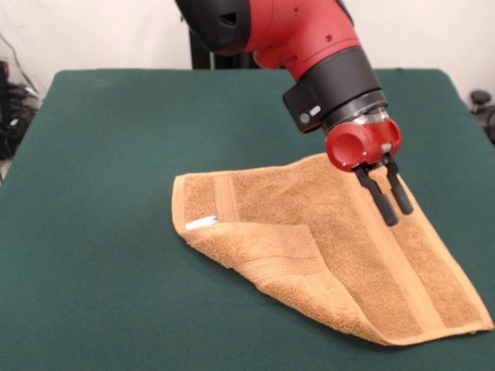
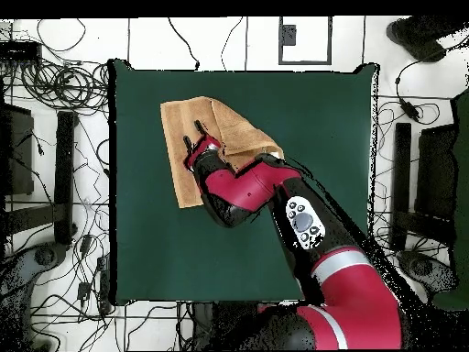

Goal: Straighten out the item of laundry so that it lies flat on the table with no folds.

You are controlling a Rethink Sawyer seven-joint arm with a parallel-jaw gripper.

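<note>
So the small orange-tan terry towel (image 1: 340, 255) is sitting on the big table covered in dark green cloth (image 1: 100, 255), and it's definitely not flat. In the front view, one corner is folded over on top of the rest, so there's a doubled-up triangular flap running along the near edge, with a smoother woven band visible on that flap. Right where the fold begins, on the picture's left side, a little white tag (image 1: 202, 223) pokes out. Another woven band runs down the right part of the towel towards the near right corner, which almost reaches the picture's edge.

The red and black robot arm (image 1: 309, 39) comes in from the top and angles down over the towel's far right part. The tool (image 1: 391, 200) hangs off a red cylinder-shaped wrist piece, and its two black fingers (image 1: 377, 197) are slightly apart, with nothing between them. They point down at the cloth near the far right edge, but the tips aren't touching the towel, just hovering over it.

From the overhead view, the towel (image 2: 179, 151) lies in the upper left part of the table (image 2: 321, 137), with the arm (image 2: 275, 197) stretching diagonally over it and covering a chunk of it. The tool (image 2: 194, 134) is over the towel there.
</note>
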